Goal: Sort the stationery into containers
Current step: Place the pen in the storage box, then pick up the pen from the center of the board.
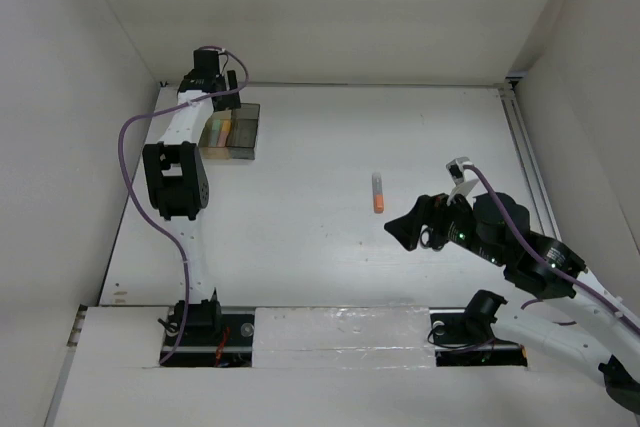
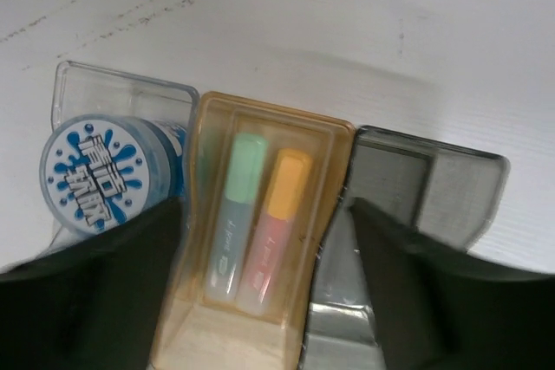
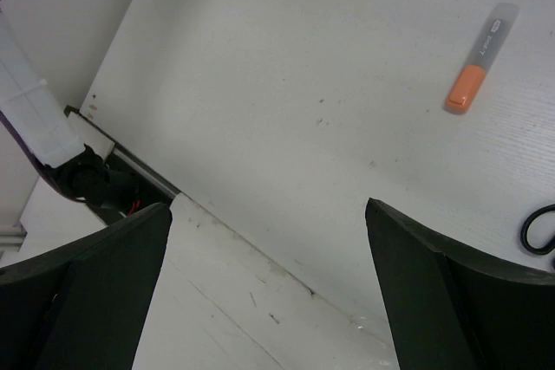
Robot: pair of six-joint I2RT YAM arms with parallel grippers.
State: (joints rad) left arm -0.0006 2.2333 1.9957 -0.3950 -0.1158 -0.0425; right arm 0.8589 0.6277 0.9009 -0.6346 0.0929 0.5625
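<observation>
- Top external view: bright, even, diffuse overhead light. The white table (image 1: 330,147) is near overexposure, with glare on the glossy near strip.
- Shadows: soft and faint beneath the arms.
- Left wrist view: amber bin (image 2: 277,114) sharp; left gripper (image 2: 264,214) fingers dark and blurred.
- Right wrist view: right gripper (image 3: 267,207) fingers underexposed but fairly sharp; table sharp.

Left gripper (image 2: 264,207) far out, right gripper (image 3: 267,207) nearer in (both jaws wide apart)

A scuffed white bench (image 1: 330,147) stands boxed in by plain white panels: back wall (image 1: 330,7), left wall (image 1: 50,147), right wall (image 1: 590,97). Soft light glints off its glossy near strip (image 1: 340,332).
</observation>
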